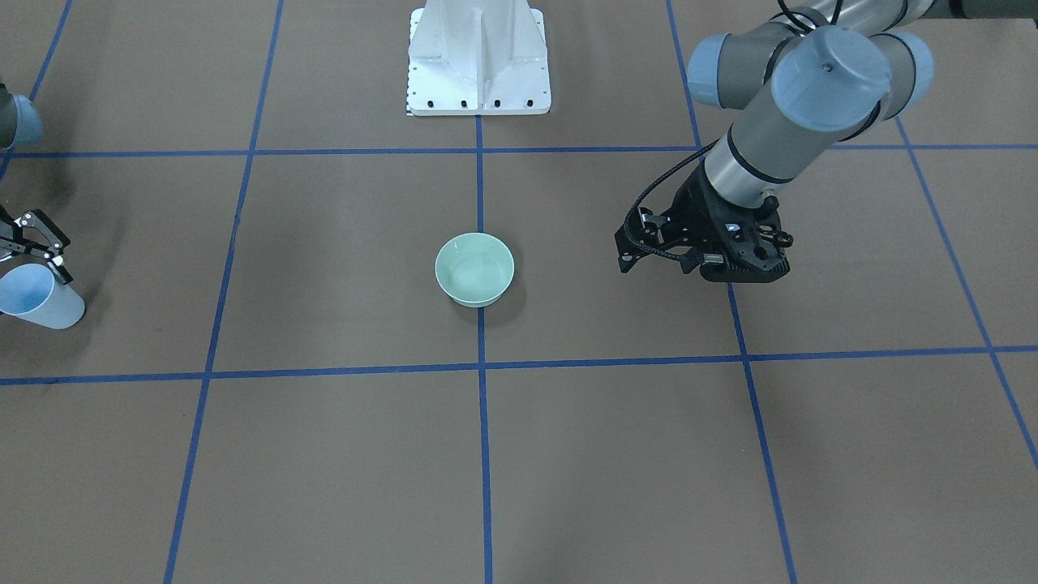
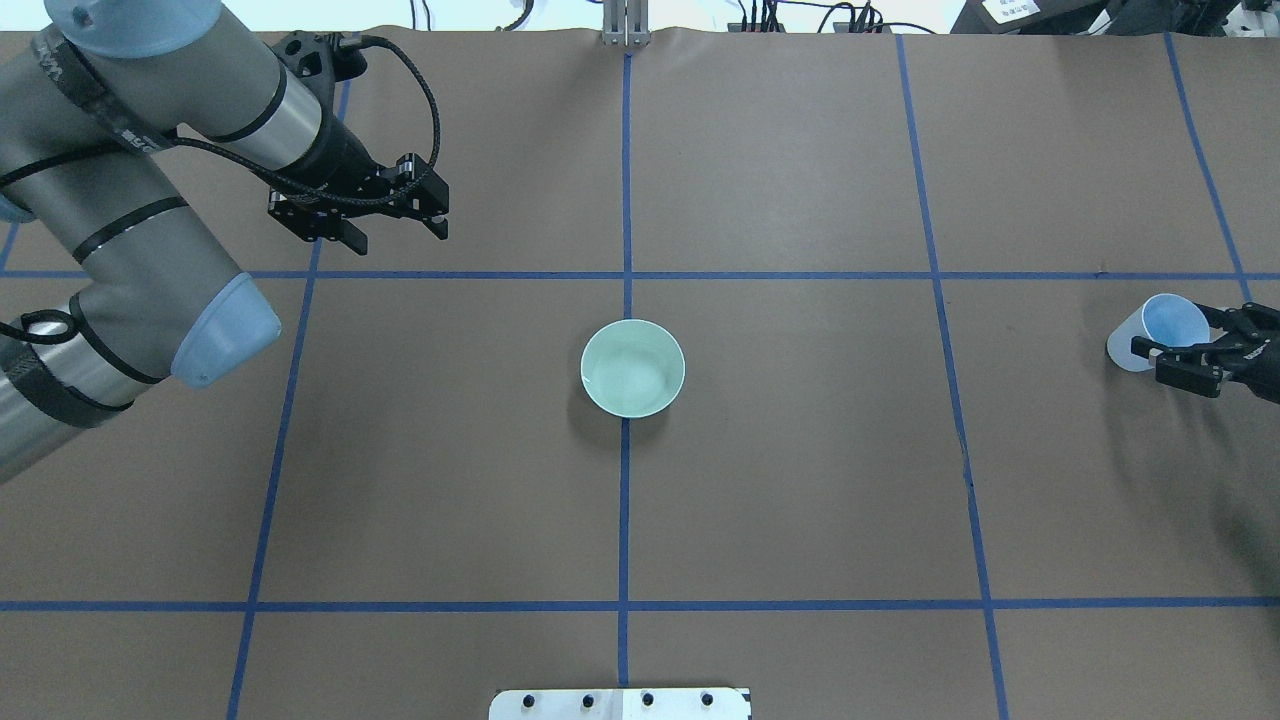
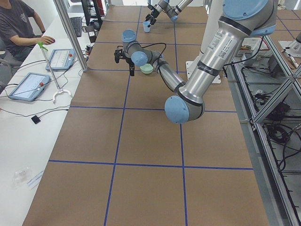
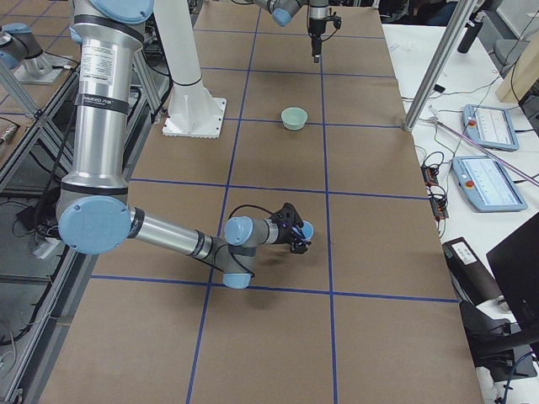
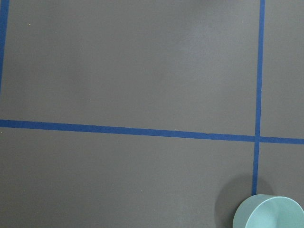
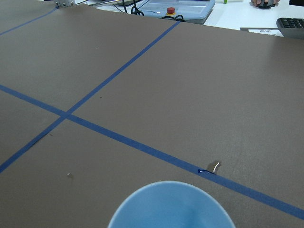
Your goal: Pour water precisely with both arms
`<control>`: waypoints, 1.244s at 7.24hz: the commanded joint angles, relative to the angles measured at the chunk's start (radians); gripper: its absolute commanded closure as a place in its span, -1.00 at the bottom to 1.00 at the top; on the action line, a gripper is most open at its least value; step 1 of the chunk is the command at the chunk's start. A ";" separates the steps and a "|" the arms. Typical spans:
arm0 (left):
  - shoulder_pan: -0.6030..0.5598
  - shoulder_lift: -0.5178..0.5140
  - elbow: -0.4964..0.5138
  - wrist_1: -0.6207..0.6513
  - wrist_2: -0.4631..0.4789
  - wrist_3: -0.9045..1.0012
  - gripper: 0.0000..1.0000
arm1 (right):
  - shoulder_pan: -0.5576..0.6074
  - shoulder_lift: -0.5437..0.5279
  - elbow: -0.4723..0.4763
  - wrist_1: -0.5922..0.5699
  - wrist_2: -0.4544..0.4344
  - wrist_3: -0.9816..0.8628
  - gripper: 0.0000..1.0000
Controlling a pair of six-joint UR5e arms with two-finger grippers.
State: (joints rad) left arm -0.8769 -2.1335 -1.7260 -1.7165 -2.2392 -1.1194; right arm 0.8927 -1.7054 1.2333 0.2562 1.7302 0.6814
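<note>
A pale green bowl (image 1: 474, 268) (image 2: 632, 367) stands at the table's centre, on a blue tape line. It also shows at the lower right of the left wrist view (image 5: 270, 213). My left gripper (image 2: 395, 232) (image 1: 669, 261) is open and empty. It points down, above the table, off to the bowl's side. My right gripper (image 2: 1180, 335) (image 4: 296, 240) is at the table's far end, open at a light-blue cup (image 2: 1150, 330) (image 1: 36, 296) that stays upright, low by the table. The cup's rim fills the bottom of the right wrist view (image 6: 171, 206).
The white pedestal (image 1: 478, 61) (image 2: 620, 703) stands at the robot's edge of the table. Blue tape lines grid the brown table. An operator (image 3: 16, 28) and control tablets (image 3: 28, 84) are at a side desk along the table's far edge.
</note>
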 commanded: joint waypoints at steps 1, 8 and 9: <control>0.007 -0.008 0.000 0.002 0.006 -0.040 -0.84 | 0.003 -0.007 0.015 0.001 0.006 0.003 -0.99; 0.307 -0.078 0.046 0.003 0.144 -0.135 -0.83 | 0.164 -0.007 0.046 -0.017 0.187 -0.003 -0.98; 0.323 -0.091 0.078 -0.006 0.154 -0.135 -0.82 | 0.223 0.003 0.048 -0.038 0.245 -0.003 -0.98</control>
State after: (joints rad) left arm -0.5838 -2.2076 -1.6818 -1.7152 -2.0998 -1.2524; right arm 1.0449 -1.7127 1.2798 0.2394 1.9026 0.6788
